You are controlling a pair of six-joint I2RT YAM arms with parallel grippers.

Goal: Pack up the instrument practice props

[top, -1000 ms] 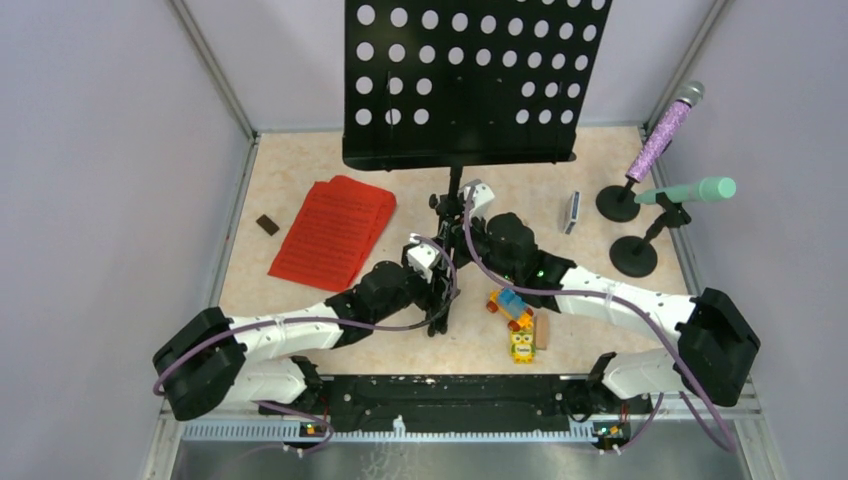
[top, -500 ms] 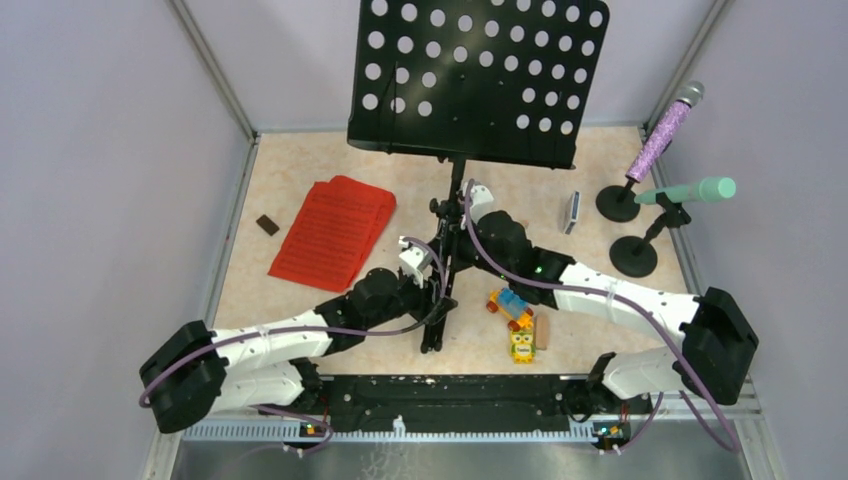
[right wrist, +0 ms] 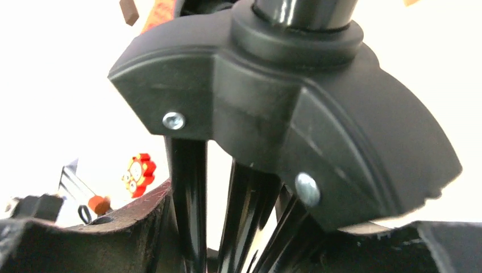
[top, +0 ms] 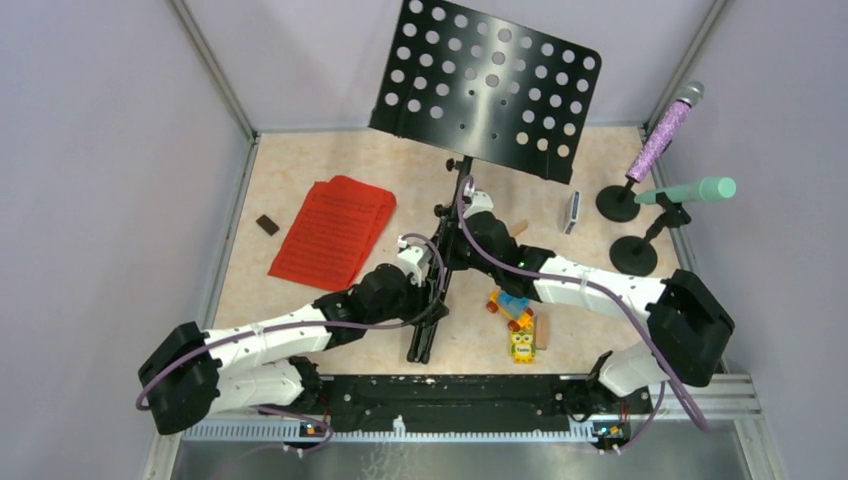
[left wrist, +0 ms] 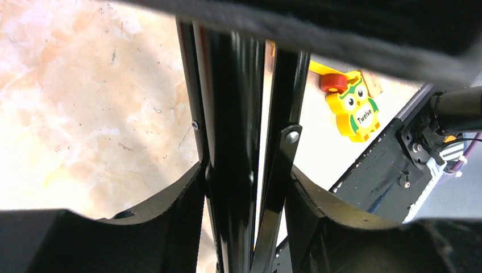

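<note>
The black perforated music rack [top: 490, 85] leans to the right on its folded tripod legs [top: 425, 325]. My left gripper [top: 432, 280] is shut on the folded legs [left wrist: 239, 136], low on the stand. My right gripper [top: 452, 232] is shut on the legs just under the black hub [right wrist: 284, 108]. The red sheet-music pages [top: 333, 230] lie flat at the left. The glittery purple microphone [top: 665, 128] and the mint-green microphone [top: 690, 190] stand in two black round-based holders [top: 632, 256] at the right.
Colourful toy bricks [top: 512, 305] and a yellow owl figure [top: 521, 345] lie right of the stand's foot; the owl also shows in the left wrist view [left wrist: 355, 111]. A small dark block [top: 266, 224] lies left of the pages. A grey block [top: 571, 212] lies by the holders.
The music rack has tipped and swung right, its desk now slanted. Both grippers moved with the stand, and its legs' foot slid left and nearer the table's front edge.
</note>
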